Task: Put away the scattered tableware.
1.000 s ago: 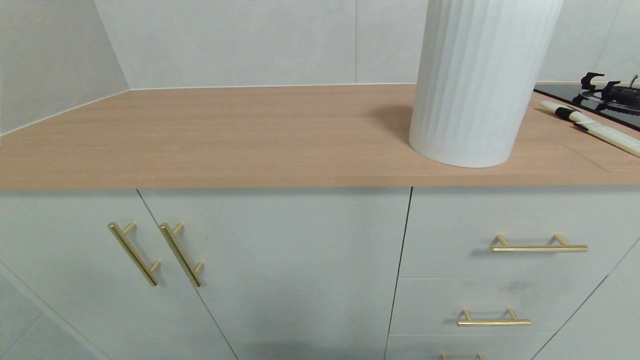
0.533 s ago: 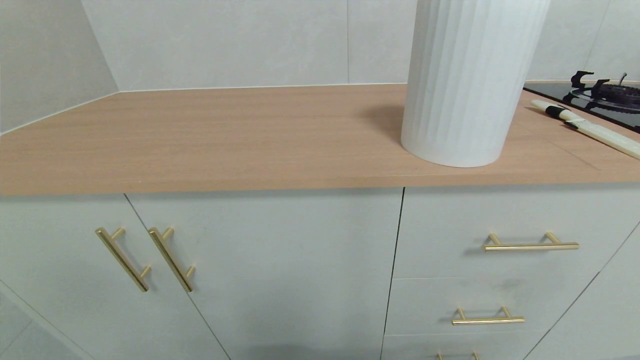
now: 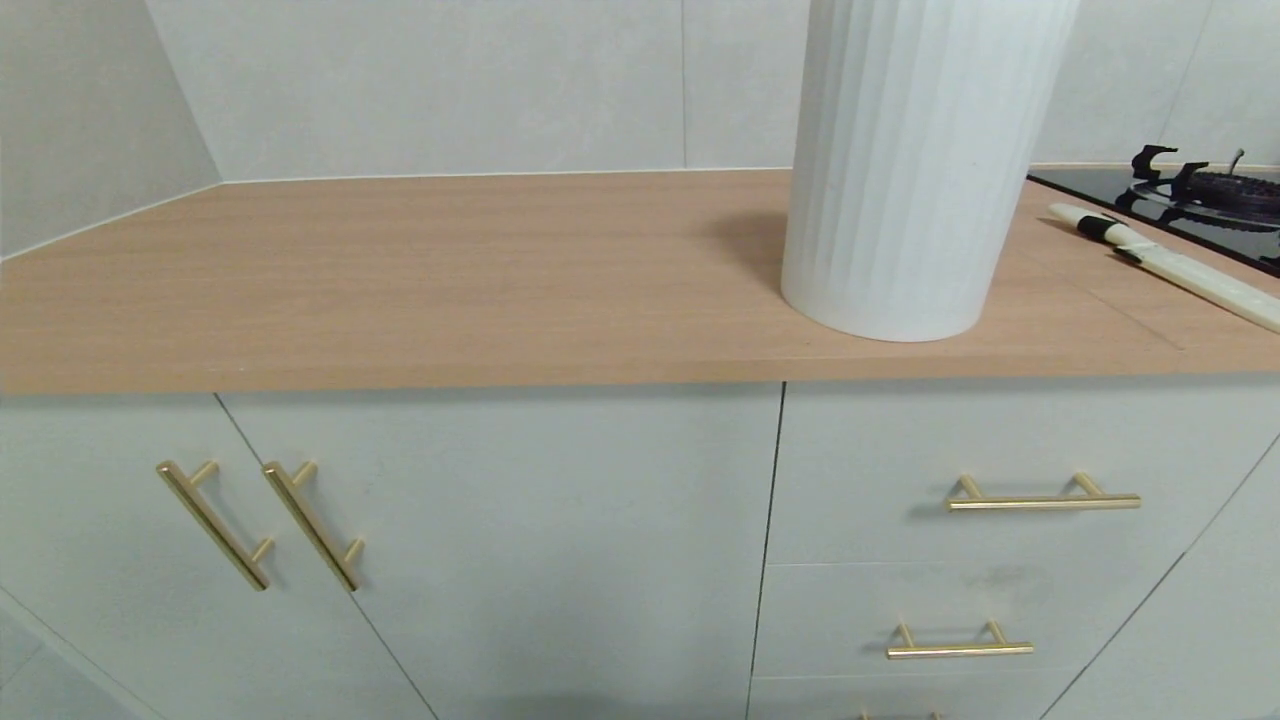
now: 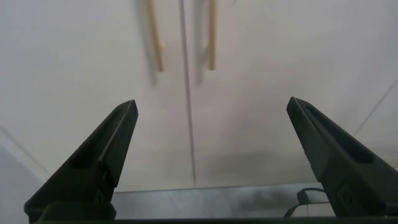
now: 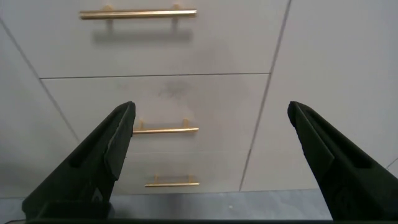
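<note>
A cream-handled knife [image 3: 1160, 262] with a black band lies on the wooden countertop [image 3: 400, 280] at the far right. A tall white ribbed container [image 3: 910, 170] stands on the counter to the knife's left. My left gripper [image 4: 211, 107] is open and holds nothing, down in front of two white cabinet doors with gold handles [image 4: 153, 37]. My right gripper [image 5: 211, 109] is open too, with nothing in it, facing the stack of drawers with gold handles [image 5: 165, 129].
A black stove top [image 3: 1200, 195] with a burner grate sits at the counter's back right, just beyond the knife. Below the counter are cabinet doors [image 3: 500, 550] on the left and drawers [image 3: 1040, 497] on the right, all closed. Tiled walls bound the counter's back and left.
The whole head picture has slid leftward, so the camera has turned to the right. Nothing on the counter has moved on its own.
</note>
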Robot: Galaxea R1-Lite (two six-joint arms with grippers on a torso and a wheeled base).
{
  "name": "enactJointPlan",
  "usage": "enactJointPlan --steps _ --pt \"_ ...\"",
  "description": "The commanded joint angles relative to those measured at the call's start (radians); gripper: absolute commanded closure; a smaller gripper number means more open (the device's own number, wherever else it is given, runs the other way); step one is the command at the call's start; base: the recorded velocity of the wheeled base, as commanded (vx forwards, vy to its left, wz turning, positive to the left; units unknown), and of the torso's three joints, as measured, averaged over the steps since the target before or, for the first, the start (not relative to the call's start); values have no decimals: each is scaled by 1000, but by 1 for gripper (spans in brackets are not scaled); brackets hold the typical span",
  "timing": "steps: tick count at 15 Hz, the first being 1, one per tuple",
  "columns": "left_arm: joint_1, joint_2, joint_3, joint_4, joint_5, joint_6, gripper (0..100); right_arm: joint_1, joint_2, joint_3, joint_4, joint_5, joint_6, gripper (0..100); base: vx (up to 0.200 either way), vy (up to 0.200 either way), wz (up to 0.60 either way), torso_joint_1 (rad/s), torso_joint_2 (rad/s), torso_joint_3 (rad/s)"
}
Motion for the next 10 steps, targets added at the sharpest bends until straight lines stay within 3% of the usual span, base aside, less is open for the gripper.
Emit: enactJointPlan --steps 1,6,10 --pt "0 0 0 0 0 0 0 0 1 0 0 0 0 0 0 -200 0 2 2 2" --pt "0 0 0 0 0 0 0 0 1 0 0 0 0 0 0 -200 0 1 0 0" --pt "0 0 0 0 0 0 0 0 1 0 0 0 0 0 0 0 0 0 0 0"
